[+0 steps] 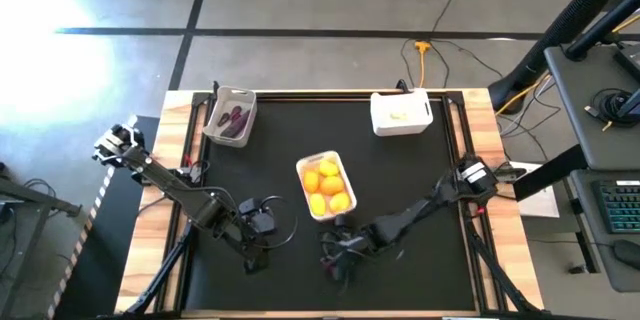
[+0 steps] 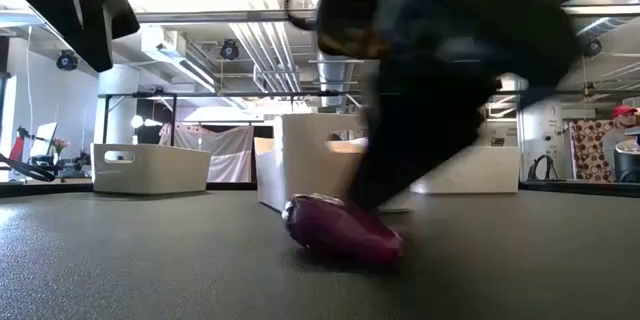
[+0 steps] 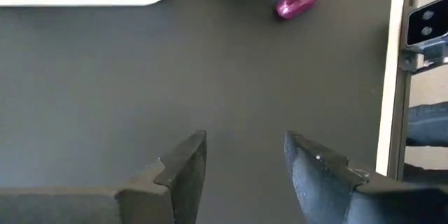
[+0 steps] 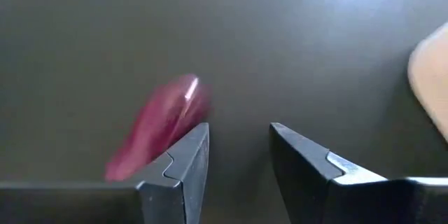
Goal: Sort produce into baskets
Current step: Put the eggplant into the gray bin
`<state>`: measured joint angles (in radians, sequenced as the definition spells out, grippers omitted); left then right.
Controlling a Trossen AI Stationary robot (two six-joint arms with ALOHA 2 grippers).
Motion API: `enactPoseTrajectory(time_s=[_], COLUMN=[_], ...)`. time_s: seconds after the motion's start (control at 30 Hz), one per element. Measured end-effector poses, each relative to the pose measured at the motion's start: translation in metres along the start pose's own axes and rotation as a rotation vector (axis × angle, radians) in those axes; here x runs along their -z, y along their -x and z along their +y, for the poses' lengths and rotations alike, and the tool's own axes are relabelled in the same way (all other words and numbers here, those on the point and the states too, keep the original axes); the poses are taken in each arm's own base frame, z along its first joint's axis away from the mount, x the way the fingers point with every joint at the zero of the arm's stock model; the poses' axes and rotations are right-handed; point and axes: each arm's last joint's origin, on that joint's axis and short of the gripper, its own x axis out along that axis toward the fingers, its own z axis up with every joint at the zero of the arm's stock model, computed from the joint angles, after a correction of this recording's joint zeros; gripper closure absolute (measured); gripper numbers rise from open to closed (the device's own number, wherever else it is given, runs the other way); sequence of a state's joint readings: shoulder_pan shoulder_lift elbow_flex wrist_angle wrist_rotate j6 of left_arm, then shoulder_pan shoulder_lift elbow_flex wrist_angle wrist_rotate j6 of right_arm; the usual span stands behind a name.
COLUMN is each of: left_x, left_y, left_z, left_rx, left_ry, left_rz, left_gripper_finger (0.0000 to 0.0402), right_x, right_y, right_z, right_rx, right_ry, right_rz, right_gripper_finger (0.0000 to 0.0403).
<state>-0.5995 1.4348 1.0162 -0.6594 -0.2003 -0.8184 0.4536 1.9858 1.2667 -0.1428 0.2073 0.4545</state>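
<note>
You are reaching for the last loose eggplant point(image 4: 157, 136) lying on the desk point(image 1: 400, 180) near the front edge. Your right gripper point(image 4: 238, 157) is hovering part-open and empty, the eggplant just outside one finger, not between them. Next, you are likely needing a sideways shift before closing. Your left gripper point(image 3: 245, 164) is waiting nearby, part-open.

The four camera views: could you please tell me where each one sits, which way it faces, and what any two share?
High view: overhead, looking straight down on the table, both arms and three baskets.
Low view: table height, looking level across; an arm comes down over the purple vegetable.
Left wrist view: past the open left end effector at the mat.
Right wrist view: past the open right end effector.
Shared: the low and both wrist views show the purple vegetable.
</note>
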Motion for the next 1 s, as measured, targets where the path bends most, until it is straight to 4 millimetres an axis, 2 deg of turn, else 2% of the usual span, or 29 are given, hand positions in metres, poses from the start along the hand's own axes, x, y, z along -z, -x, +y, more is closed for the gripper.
enactPoseTrajectory(time_s=[0.17,0.33,0.47,0.63,0.83,1.0], left_x=[0.001,-0.005,-0.011,-0.017,-0.02,-0.028], left_y=[-0.013,-0.029,-0.051,-0.083,-0.111,-0.12], left_z=[-0.003,-0.009,-0.017,-0.03,-0.029,-0.026], left_rx=[0.013,0.034,0.067,0.122,0.114,0.1], left_ry=[-0.074,-0.227,-0.342,-0.385,-0.439,-0.501], left_rz=[-0.012,-0.047,-0.11,-0.209,-0.246,-0.27], left_gripper_finger=[0.0225,0.0225,0.0225,0.0225,0.0225,0.0225], right_x=[-0.018,-0.035,-0.04,-0.042,-0.034,-0.024], right_y=[-0.003,0.026,0.054,0.082,0.098,0.105], right_z=[-0.014,-0.009,0.004,0.025,0.055,0.072], right_rx=[0.013,0.009,0.032,0.035,-0.001,-0.017], right_ry=[-0.043,-0.064,-0.104,-0.18,-0.288,-0.346], right_rz=[-0.038,0.014,0.09,0.144,0.147,0.156], right_gripper_finger=[0.0264,0.0271,0.0276,0.028,0.028,0.0284])
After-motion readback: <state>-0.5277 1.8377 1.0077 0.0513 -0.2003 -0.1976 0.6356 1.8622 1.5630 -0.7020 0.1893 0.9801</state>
